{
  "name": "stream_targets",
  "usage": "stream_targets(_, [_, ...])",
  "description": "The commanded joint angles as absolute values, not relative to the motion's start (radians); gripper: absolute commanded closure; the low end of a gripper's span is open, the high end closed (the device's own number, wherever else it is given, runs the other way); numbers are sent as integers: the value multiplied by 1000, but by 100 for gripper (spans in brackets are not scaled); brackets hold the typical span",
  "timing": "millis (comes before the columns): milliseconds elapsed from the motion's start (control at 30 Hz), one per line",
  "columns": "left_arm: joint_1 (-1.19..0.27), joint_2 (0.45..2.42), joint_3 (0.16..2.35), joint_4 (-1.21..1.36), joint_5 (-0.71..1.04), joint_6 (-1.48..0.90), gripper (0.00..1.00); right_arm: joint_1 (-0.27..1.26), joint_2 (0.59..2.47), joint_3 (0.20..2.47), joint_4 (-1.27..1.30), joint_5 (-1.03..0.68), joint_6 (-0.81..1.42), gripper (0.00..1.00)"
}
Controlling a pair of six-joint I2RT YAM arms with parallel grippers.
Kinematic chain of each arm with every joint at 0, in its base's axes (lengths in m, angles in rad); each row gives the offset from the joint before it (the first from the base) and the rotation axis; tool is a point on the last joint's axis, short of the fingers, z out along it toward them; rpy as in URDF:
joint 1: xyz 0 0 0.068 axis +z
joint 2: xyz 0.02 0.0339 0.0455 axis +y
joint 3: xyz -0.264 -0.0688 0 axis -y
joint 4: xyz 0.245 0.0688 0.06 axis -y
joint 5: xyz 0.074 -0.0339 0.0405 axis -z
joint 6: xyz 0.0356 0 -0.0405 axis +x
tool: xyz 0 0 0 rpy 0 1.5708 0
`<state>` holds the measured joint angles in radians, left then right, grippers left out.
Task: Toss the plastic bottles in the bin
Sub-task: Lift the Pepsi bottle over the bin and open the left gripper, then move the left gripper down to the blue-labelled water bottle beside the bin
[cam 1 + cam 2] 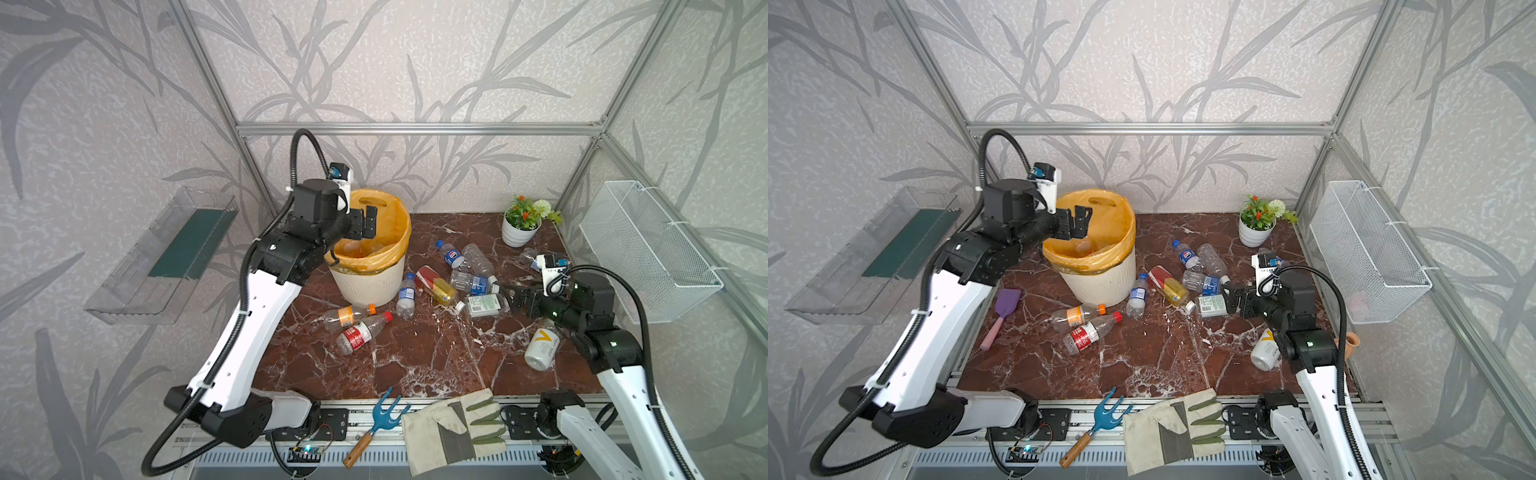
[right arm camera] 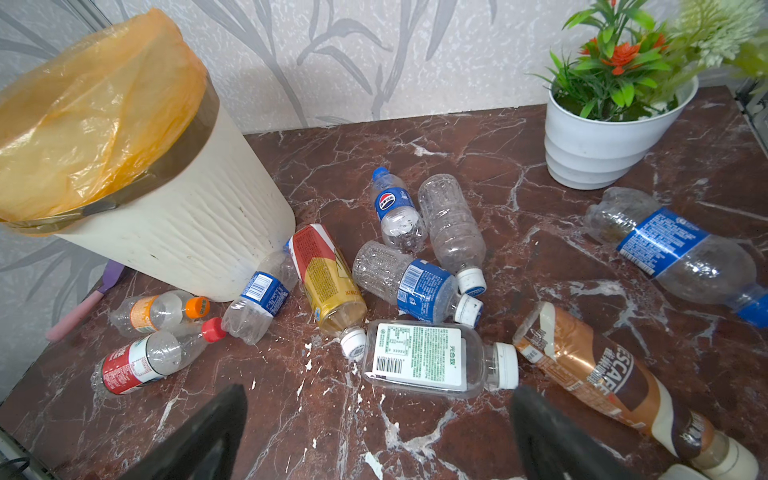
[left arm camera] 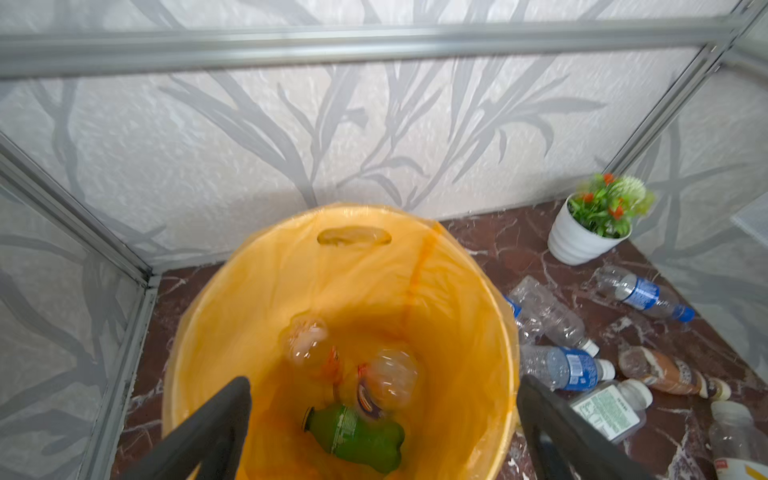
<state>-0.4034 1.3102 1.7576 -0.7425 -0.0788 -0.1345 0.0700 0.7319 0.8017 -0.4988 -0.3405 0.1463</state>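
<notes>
left wrist view: left hand (image 3: 384, 382) wide apart and empty, directly above plastic bottles (image 3: 357, 436) inside bin (image 3: 291, 270)

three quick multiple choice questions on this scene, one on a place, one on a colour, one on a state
1. Where does the left hand hang relative to the bin? A) above its open mouth B) low beside its base C) far from it
2. What colour is the opaque bottle inside the bin? A) blue B) green C) black
3. How is the right hand? A) shut on something B) shut on nothing C) open, empty

A: both top views show it over the orange-lined opening.
B: the left wrist view shows it green.
C: the right wrist view shows its fingers wide apart, nothing between.
</notes>
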Motion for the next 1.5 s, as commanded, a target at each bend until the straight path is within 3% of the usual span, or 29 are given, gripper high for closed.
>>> stream_targets(0, [-416, 1234, 1711, -675, -107, -143, 1, 68, 754, 824, -494, -327, 166, 2])
stream_targets(300, [-503, 997, 1374, -441, -141, -113, 1, 68, 817, 844, -519, -297, 212, 2])
stream_targets(667, [-808, 916, 1174, -356, -379, -68, 1, 94, 918, 848, -555, -230, 270, 5])
stream_targets(933, [-934, 959, 1031, -399, -523, -388, 1, 91, 913, 839, -583, -166, 239, 2])
stream_targets(1067, [-936, 1035, 983, -461, -505, -601, 1, 71, 898, 834, -597, -152, 228, 0])
stream_targets(1267, [-937, 1252, 1086, -650, -520, -793, 1, 30, 891, 827, -607, -181, 223, 0])
stream_targets(1467, [-940, 1345, 1035, -608, -458, -932, 2, 17, 868, 803, -590, -200, 229, 1])
